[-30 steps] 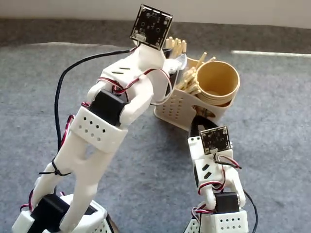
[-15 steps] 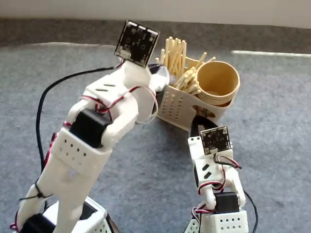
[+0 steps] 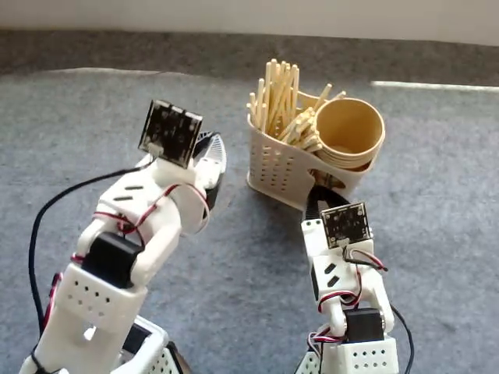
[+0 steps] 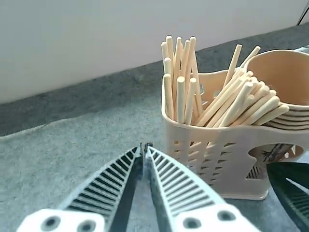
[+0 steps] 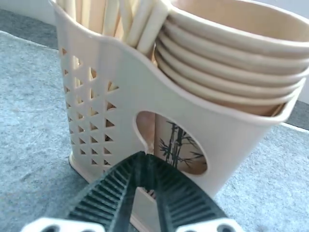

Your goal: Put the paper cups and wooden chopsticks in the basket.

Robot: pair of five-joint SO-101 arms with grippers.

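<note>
A beige perforated basket (image 3: 274, 173) stands on the grey cloth. A bundle of wooden chopsticks (image 3: 277, 92) stands upright in its left compartment, and several nested paper cups (image 3: 351, 128) fill its right one. My left gripper (image 3: 212, 160) hangs shut and empty left of the basket, apart from it. In the left wrist view its fingertips (image 4: 145, 146) meet over bare cloth, just left of the basket (image 4: 212, 150). My right gripper (image 3: 316, 199) is shut and empty, close against the basket's near wall (image 5: 106, 96), below the cups (image 5: 231, 63).
Grey cloth (image 3: 437, 234) covers the table, with open room left and right of the basket. A pale wall runs along the far edge (image 3: 390, 15). The right arm's dark fingers (image 4: 289, 186) show near the basket's base in the left wrist view.
The left arm has drawn back from over the basket, moving left, lower and nearer. The chopstick bundle it covered now stands uncovered in the basket. The right arm has kept still.
</note>
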